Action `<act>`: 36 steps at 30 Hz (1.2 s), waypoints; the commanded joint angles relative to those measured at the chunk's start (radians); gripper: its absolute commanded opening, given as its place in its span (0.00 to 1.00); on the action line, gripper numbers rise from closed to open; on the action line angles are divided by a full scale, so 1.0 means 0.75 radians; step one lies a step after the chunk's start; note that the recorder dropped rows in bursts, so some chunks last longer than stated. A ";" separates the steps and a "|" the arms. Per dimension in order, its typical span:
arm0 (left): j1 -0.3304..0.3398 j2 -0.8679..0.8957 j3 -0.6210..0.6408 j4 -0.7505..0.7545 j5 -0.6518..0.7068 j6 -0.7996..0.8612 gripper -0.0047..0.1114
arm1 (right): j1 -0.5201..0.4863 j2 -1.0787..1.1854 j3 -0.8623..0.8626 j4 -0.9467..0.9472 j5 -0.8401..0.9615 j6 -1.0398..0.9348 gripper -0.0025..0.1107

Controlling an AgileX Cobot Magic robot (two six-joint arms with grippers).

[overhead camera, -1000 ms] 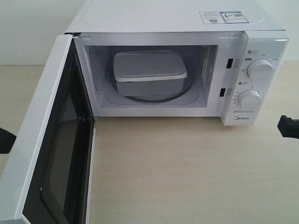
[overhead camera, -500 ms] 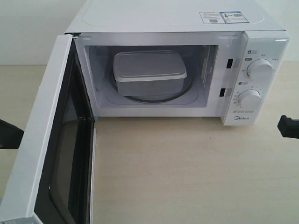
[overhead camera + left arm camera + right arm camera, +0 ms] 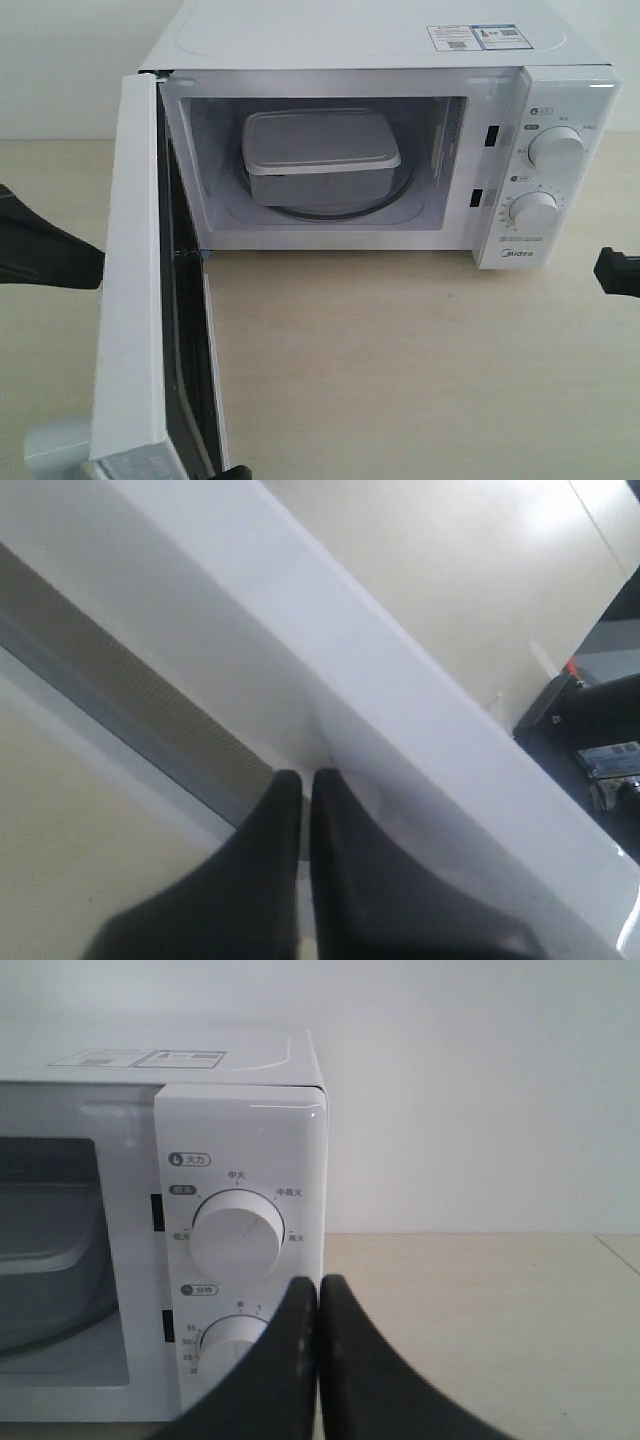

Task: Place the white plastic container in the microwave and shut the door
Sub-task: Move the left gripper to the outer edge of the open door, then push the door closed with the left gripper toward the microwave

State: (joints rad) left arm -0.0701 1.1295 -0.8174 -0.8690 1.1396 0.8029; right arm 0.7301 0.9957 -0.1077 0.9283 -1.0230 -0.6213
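Ext view: white plastic container (image 3: 320, 150) inside the microwave (image 3: 360, 35), on the glass turntable (image 3: 398, 192), lid on, long axis across the cavity; only the shutting left to do, by the look of it. Hinged at the view's left, the door (image 3: 135, 290) standing out toward the camera, roughly edge-on, well short of the front frame. Dark left arm (image 3: 45, 255) behind the door's outer side, tip hidden by the door edge. Right gripper (image 3: 605, 268) far off at the view's right edge, low beside the control panel, apart from everything. Left wrist view: left gripper (image 3: 306, 780) w/ jaws pinched together, nothing between them, tips at the door's white outer side next to the dark window (image 3: 130, 710). Prob. touching, but too close and blurred to swear to. Door thus straight ahead of the tips; calls for a push face-on toward the cavity. Right wrist view: right gripper (image 3: 318, 1285) w/ jaws pressed together, empty, facing the upper dial (image 3: 238, 1235) and lower dial (image 3: 228, 1345), apart from the panel. Nearer by far to the door: the left arm. Looks like the one to finish the swing, w/ contact kept out toward the free edge, away from the hinge.
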 commanded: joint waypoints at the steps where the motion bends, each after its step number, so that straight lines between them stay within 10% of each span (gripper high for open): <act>1: 0.000 0.040 0.007 -0.130 -0.019 0.090 0.08 | -0.004 -0.010 -0.008 -0.006 -0.016 -0.009 0.02; 8: -0.006 0.046 0.007 -0.165 -0.060 0.134 0.08 | -0.004 -0.010 -0.008 -0.010 -0.016 -0.009 0.02; 36: -0.487 0.359 -0.220 -0.216 -0.575 0.139 0.08 | -0.004 -0.010 -0.008 -0.112 -0.058 0.240 0.02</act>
State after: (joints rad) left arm -0.4145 1.3753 -0.9499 -1.0123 0.7509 0.9018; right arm 0.7301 0.9957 -0.1077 0.8811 -1.0574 -0.4840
